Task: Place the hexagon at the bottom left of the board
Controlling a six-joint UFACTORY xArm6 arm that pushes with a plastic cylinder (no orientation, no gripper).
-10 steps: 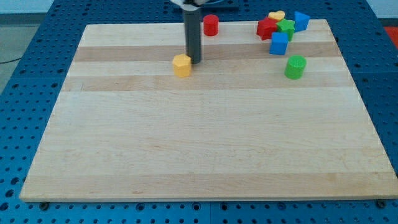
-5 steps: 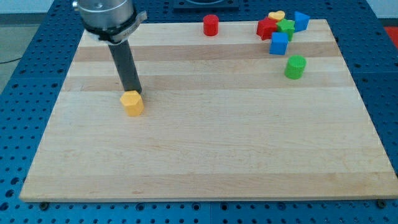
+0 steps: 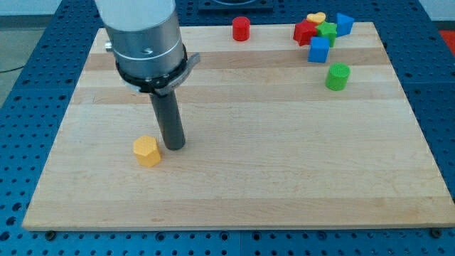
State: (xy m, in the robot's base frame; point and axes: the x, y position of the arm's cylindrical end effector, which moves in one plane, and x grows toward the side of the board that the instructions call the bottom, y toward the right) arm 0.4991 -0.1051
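Note:
The yellow hexagon (image 3: 147,151) lies on the wooden board (image 3: 284,171) in its lower left part, a short way in from the left edge. My tip (image 3: 174,146) stands on the board just to the hexagon's right and slightly above it, very close to it. The dark rod rises from there to the arm's grey cylinder at the view's top left.
A red cylinder (image 3: 241,28) stands at the board's top edge. At the top right sit a red block (image 3: 304,33), a yellow heart (image 3: 316,18), a green block (image 3: 327,31), two blue blocks (image 3: 344,24) (image 3: 318,50) and a green cylinder (image 3: 338,76).
The hexagon has been pushed from the board's upper middle down and to the left. My tip followed it and now stands at its right instead of above it.

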